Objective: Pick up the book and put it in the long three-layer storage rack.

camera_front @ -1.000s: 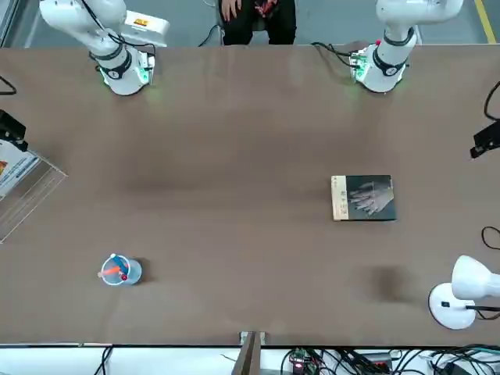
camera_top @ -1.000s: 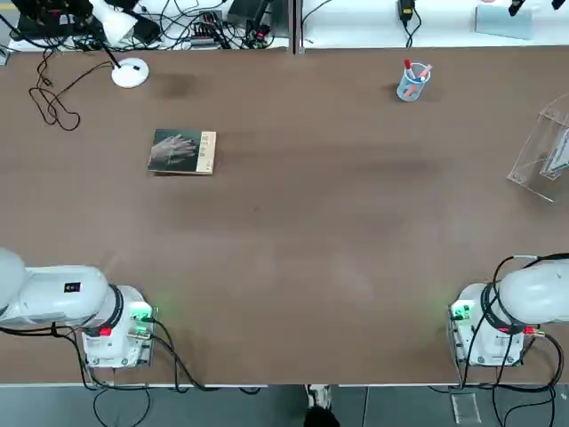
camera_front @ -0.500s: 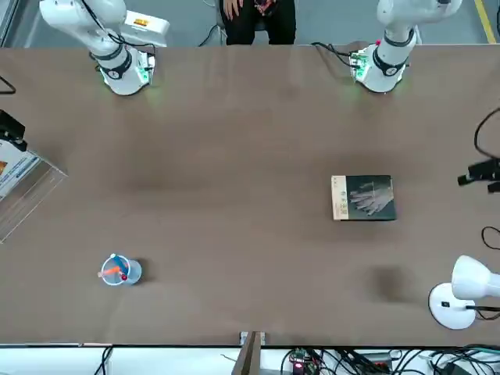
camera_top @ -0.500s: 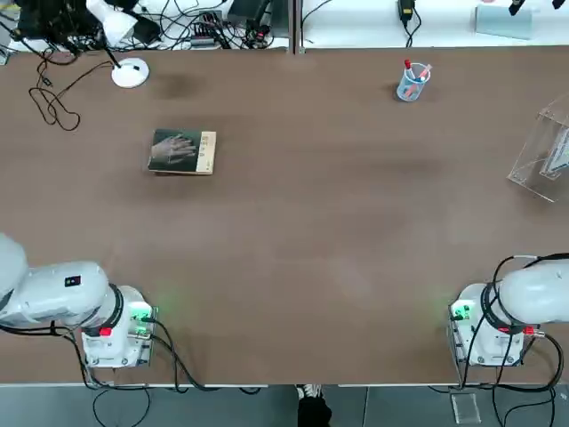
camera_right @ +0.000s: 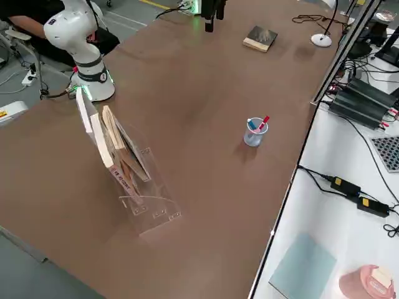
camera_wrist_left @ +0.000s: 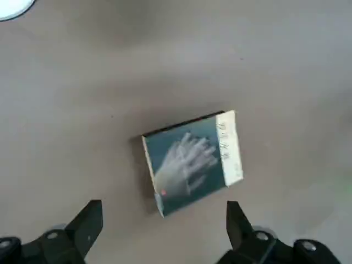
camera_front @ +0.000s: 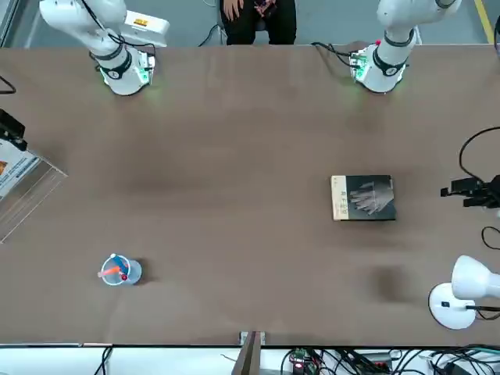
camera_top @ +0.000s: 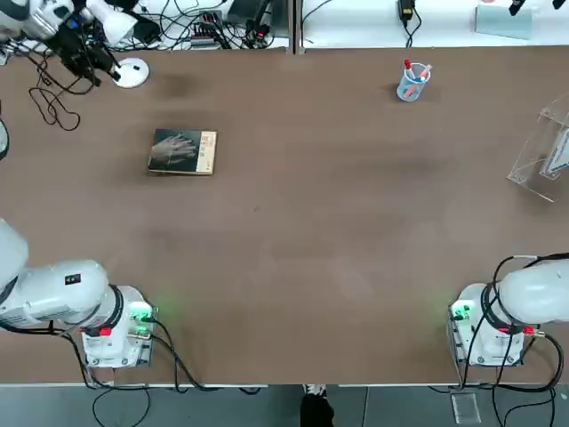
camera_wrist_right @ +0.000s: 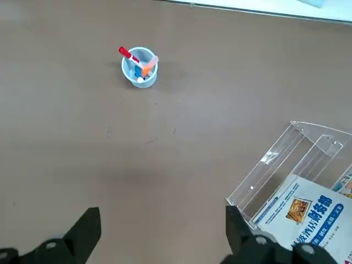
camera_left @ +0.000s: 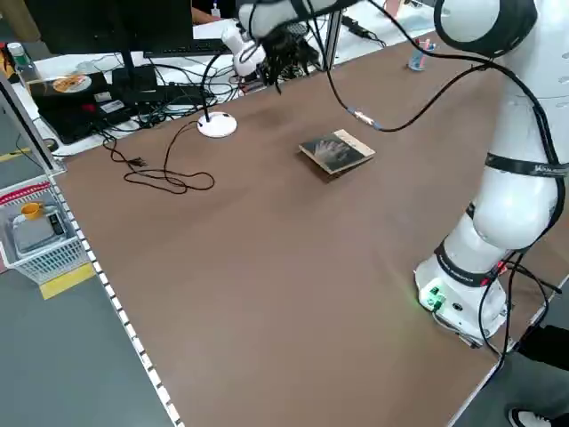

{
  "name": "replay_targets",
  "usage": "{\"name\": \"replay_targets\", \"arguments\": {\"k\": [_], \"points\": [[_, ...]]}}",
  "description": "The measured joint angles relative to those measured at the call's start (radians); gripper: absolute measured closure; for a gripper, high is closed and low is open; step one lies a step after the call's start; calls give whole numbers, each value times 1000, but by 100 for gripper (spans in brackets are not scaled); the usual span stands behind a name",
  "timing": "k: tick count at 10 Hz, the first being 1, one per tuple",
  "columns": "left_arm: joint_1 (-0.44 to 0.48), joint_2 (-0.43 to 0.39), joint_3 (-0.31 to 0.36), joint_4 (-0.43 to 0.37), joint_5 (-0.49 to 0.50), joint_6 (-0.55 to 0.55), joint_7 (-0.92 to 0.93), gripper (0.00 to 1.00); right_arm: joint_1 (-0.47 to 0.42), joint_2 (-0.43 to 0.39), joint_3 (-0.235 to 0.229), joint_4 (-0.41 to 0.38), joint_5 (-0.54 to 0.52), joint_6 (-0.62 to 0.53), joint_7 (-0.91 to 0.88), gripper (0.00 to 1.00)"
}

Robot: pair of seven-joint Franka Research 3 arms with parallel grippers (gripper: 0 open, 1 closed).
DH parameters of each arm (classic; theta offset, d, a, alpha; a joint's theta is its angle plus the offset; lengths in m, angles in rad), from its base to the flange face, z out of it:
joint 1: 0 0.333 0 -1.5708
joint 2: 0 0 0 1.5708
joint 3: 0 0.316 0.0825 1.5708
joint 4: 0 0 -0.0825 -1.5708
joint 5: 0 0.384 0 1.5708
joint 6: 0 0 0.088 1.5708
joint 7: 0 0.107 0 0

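Looking at the tabletop (camera_top: pixel 293 267) as a clock from overhead, with the robot's bases along the six o'clock side, here's the book (camera_top: pixel 182 151) lying flat at about ten, cover up, the pale hand showing and the lettered strip toward three. Up around half past ten we have the left gripper (camera_wrist_left: pixel 165 203), hanging in the air near the white lamp (camera_top: pixel 131 72), its fingers wide apart with nothing between them; its wrist view has the book in full sight, untouched. Over on the other side, the right gripper (camera_wrist_right: pixel 164 210) is parked above the table by the clear acrylic storage rack (camera_wrist_right: pixel 275 170), somewhere between two and three, and its fingers stand apart too, holding nothing. The rack's tiers slant, and there are already books (camera_right: pixel 118 146) leaning in it, one white cover (camera_wrist_right: pixel 308 217) carrying blue lettering. At half past one, the light-blue cup (camera_wrist_right: pixel 140 67) stands upright with its pens (camera_wrist_right: pixel 144 69), well apart from the book. And at six, beyond the edge, a person in dark trousers (camera_front: pixel 258 23) sits between the two arm bases.
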Motion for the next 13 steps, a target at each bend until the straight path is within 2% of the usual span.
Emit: {"name": "replay_targets", "arguments": {"k": [3, 5, 8, 13], "points": [[37, 7, -2, -146, -137, 135, 205, 0, 0, 0, 0, 3, 0, 0, -7, 0], [58, 31, -3, -195, -195, 159, 276, 1, 0, 0, 0, 4, 0, -4, -15, 0], [74, 95, -4, -205, -299, 161, 346, 3, 0, 0, 0, 4, 0, -10, -18, 0], [74, 150, -18, -205, -373, 160, 355, 9, 0, 0, 0, 4, 0, -11, -20, 0]]}}
